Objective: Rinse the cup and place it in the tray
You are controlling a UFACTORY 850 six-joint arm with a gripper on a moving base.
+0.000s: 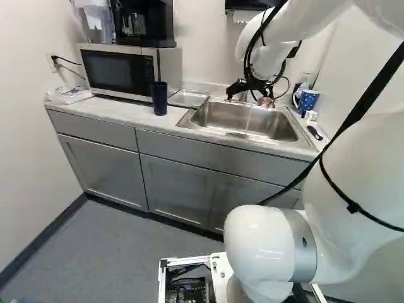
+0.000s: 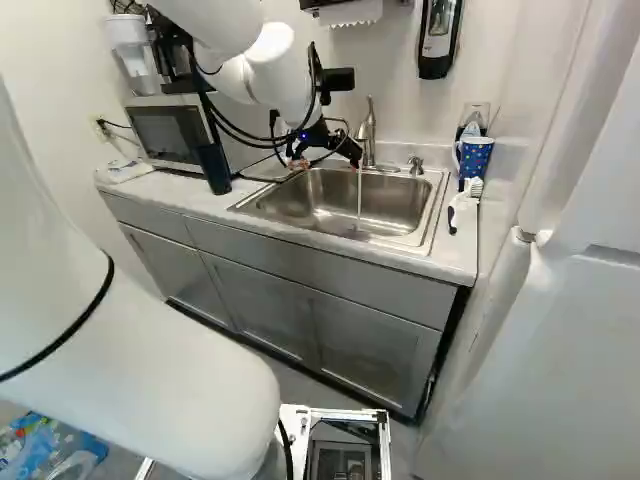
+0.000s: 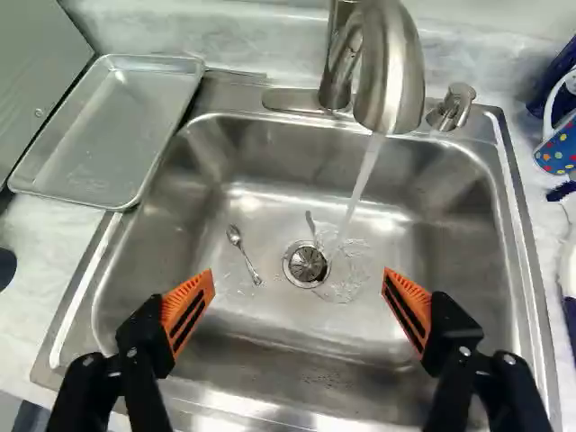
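Standing on the pale counter [image 1: 129, 112], the dark blue cup [image 1: 160, 99] is upright, its long axis vertical; reading the sink [image 3: 450, 243] as a clock with the faucet [image 3: 396, 72] at twelve, it sits at nine, just beside the tray [image 3: 99, 135]. That shallow metal tray lies flat at ten, its long sides running roughly from one to seven. Out at two, a dotted blue mug [image 2: 476, 158] stands with its handle on the sink side; which of the two is the cup meant, I cannot tell. The gripper [image 2: 327, 162] hangs over the sink, released, its orange-padded fingers spread wide. Water falls from the faucet beside the drain [image 3: 307, 265]. Towards nine from the drain, a spoon [image 3: 245, 255] lies on the steel floor, bowl pointing to eleven, handle to five. Beyond the tray is the microwave [image 1: 120, 71], with a coffee maker [image 1: 144, 24] on top; grey cabinets [image 1: 177, 183] run below the counter, and a soap dispenser [image 2: 440, 38] and paper towels [image 2: 352, 12] hang on the wall.
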